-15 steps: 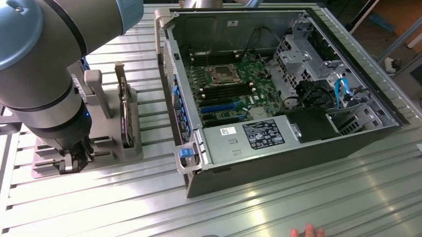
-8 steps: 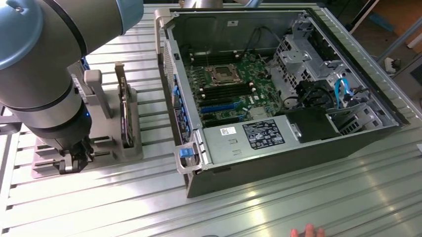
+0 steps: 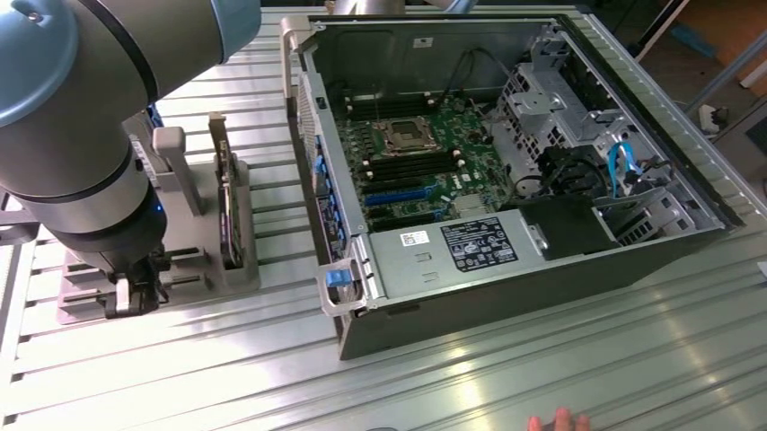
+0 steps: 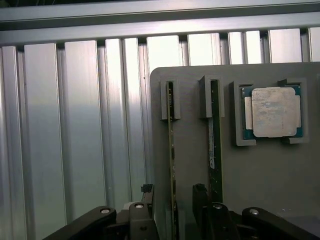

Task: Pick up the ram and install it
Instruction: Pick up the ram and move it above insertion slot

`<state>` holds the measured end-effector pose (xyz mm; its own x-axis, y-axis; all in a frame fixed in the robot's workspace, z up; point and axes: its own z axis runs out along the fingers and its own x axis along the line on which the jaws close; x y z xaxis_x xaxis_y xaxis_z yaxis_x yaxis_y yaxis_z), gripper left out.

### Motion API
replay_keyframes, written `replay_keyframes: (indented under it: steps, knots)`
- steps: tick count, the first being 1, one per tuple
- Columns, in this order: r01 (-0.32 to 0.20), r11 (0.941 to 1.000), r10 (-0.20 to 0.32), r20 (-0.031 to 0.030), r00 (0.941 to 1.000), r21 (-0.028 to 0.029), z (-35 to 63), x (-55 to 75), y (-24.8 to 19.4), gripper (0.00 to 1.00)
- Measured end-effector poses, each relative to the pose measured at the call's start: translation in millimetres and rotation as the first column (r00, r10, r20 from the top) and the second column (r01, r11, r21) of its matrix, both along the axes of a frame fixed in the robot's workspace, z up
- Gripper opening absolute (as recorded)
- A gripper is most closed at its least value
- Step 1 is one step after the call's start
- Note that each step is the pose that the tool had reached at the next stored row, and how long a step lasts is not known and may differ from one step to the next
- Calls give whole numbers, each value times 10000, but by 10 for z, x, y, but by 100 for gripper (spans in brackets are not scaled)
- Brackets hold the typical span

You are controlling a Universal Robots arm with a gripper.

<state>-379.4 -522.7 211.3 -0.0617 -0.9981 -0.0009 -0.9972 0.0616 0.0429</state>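
Observation:
Two ram sticks stand on edge in slots of a grey holder plate (image 4: pixel 260 175). One ram stick (image 4: pixel 171 145) runs between my gripper's fingers; the other ram stick (image 4: pixel 214 140) stands just outside them. My gripper (image 4: pixel 173 207) is open, one finger (image 4: pixel 146 207) on each side of the first stick with a gap to it. In the exterior view the gripper (image 3: pixel 132 292) hangs low over the holder (image 3: pixel 180 260) at that view's left. The open computer case (image 3: pixel 504 171) shows its motherboard with dark memory slots (image 3: pixel 414 166).
A square silver processor chip (image 4: pixel 272 112) sits in a pocket of the holder beside the sticks. An expansion card (image 3: pixel 228 211) stands upright in the holder. The table is ribbed aluminium (image 3: pixel 540 359). A person's fingertips (image 3: pixel 558 420) rest at the table's near edge.

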Motion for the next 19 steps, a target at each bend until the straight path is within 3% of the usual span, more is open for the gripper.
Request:
replay_keyframes:
  steps: [8, 9, 10, 14, 19]
  knots:
    - [0, 10000, 0, 0, 10000, 0, 0, 0, 0, 42]
    - [0, 10000, 0, 0, 10000, 0, 0, 0, 0, 36]
    - [0, 10000, 0, 0, 10000, 0, 0, 0, 0, 36]
    - [0, 10000, 0, 0, 10000, 0, 0, 0, 0, 12]
    - [0, 10000, 0, 0, 10000, 0, 0, 0, 0, 12]
